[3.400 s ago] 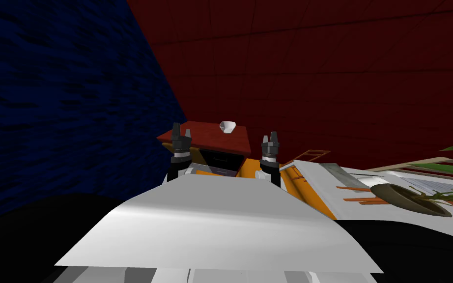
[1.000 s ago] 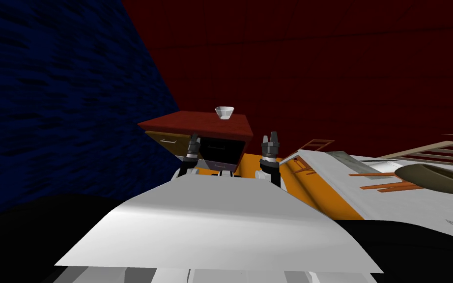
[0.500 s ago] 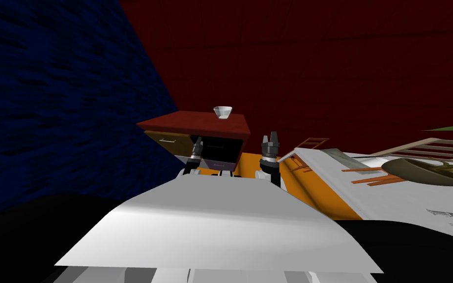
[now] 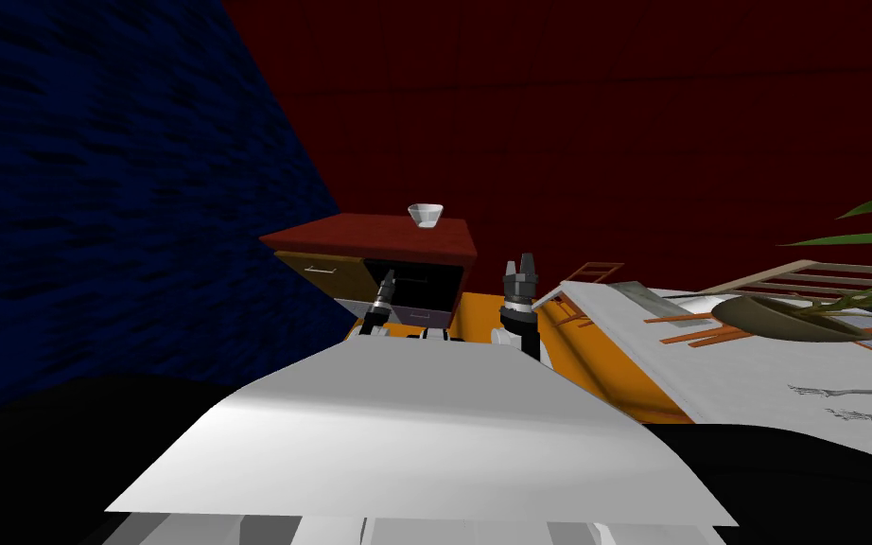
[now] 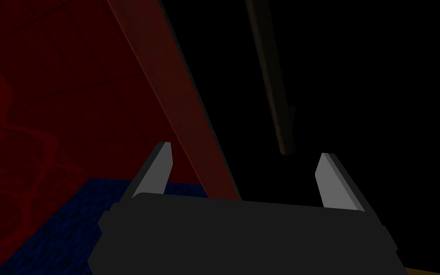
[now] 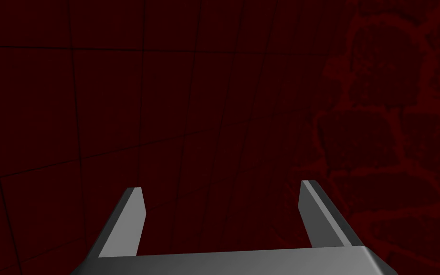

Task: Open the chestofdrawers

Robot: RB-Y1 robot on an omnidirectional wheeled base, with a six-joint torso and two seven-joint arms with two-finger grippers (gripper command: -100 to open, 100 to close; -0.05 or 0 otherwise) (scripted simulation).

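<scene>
Chest of drawers [image 4: 382, 237], red-topped (1 white bowl [image 4: 426, 215] on it), stands at 11 o'clock. Left end effector [image 4: 388, 277], fingers spread, points at its black drawer front; right end effector [image 4: 520, 258], also spread, at 1 o'clock.

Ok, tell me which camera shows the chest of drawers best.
The head view: it shows most of the chest of drawers, red top, white bowl on it, tan drawer front and black drawer front by the left gripper. The left wrist view catches one red edge, probably its top. The right wrist view faces a dark red wall.
</scene>
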